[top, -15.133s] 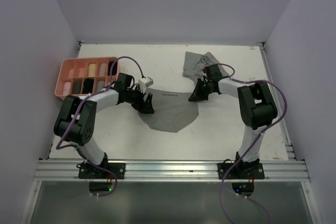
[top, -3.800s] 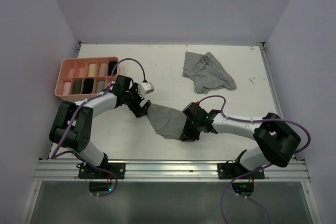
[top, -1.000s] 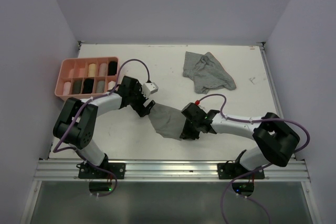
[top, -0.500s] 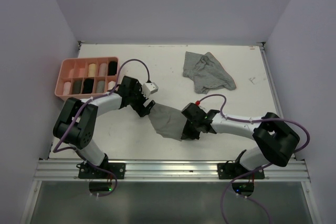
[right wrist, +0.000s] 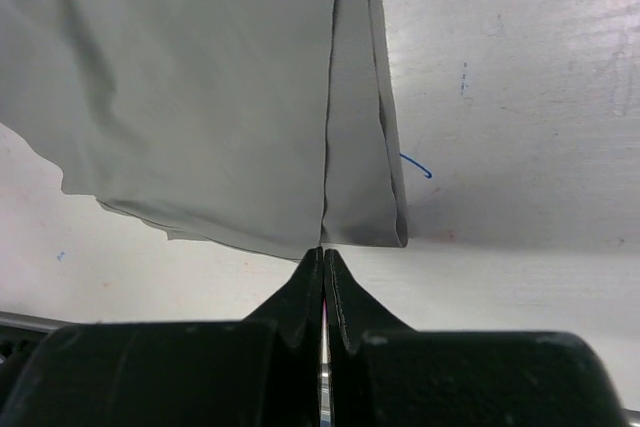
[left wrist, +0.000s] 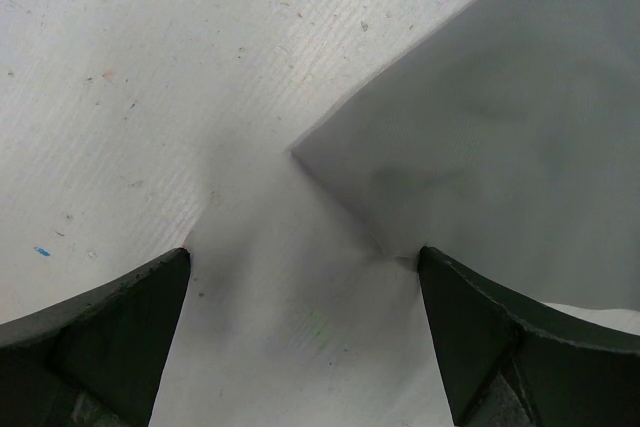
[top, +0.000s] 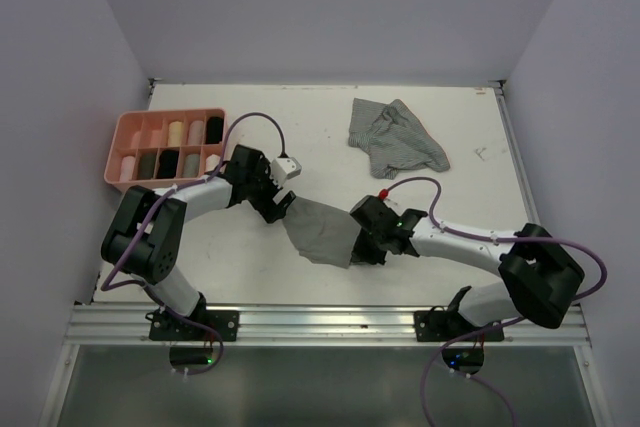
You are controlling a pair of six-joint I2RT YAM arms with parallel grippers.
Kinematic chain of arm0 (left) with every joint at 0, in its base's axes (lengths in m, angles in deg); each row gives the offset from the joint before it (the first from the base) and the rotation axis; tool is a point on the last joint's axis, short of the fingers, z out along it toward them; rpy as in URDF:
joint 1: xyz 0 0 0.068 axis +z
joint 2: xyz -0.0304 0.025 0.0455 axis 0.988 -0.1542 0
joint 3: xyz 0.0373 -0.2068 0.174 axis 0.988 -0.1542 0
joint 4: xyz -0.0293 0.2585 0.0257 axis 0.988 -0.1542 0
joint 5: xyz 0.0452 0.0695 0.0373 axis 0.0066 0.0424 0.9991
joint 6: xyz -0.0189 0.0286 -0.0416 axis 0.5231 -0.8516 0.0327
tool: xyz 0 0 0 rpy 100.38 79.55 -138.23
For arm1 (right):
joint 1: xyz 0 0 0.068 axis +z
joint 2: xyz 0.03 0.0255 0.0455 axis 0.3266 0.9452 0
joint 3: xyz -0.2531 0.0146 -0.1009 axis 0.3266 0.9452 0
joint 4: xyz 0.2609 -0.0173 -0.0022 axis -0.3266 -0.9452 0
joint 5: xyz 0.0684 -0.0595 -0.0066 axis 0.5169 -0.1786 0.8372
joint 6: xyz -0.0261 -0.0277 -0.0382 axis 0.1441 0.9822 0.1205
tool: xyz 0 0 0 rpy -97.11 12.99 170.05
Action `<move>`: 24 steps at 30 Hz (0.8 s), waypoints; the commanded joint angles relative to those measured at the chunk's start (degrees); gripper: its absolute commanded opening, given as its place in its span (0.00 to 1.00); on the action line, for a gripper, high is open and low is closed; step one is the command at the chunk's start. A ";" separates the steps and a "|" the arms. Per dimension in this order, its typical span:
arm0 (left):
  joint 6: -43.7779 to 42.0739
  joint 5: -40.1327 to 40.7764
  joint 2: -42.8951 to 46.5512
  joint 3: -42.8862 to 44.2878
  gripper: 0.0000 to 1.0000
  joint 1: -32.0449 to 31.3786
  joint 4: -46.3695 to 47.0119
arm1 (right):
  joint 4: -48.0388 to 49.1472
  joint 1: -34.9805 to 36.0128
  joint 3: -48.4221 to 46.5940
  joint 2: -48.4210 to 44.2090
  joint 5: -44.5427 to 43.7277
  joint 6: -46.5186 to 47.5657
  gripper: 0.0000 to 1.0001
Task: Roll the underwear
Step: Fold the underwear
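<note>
Right wrist view: right fingers (right wrist: 303, 295) closed at the folded hem of the grey underwear (right wrist: 200, 77), left fingers (left wrist: 110, 317) open. Limp, light cloth; we'd pinch both layers.

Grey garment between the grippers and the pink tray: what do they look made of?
Grey garment: soft matte fabric, likely a fine knit; it folds flat with a doubled edge. Pink tray: apparently rigid plastic, with smooth, even compartment walls.

Pink compartment tray (top: 165, 114), white table (top: 300, 132)
</note>
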 commanded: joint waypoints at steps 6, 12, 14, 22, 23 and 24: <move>-2.89 4.68 -1.87 -1.38 1.00 -0.08 -2.98 | -0.31 -0.43 -1.10 -0.28 -1.46 -0.34 0.06; -2.71 4.59 -1.88 -1.12 1.00 -0.08 -2.98 | 3.92 -0.08 0.04 0.78 1.97 -1.48 0.28; -2.63 4.59 -1.61 -1.47 1.00 -0.08 -2.98 | 3.92 -0.16 0.04 1.13 2.23 -1.31 0.32; -2.62 4.59 -1.43 -1.47 1.00 -0.08 -2.89 | 4.10 0.10 -2.15 5.35 4.70 -0.17 0.31; -2.62 4.59 -1.26 -1.47 1.00 -0.08 -2.90 | 3.83 0.19 -2.33 6.40 4.96 0.01 0.31; -2.71 4.68 -1.35 -1.38 1.00 -0.08 -2.90 | 3.57 0.27 -2.51 6.67 5.14 0.01 0.30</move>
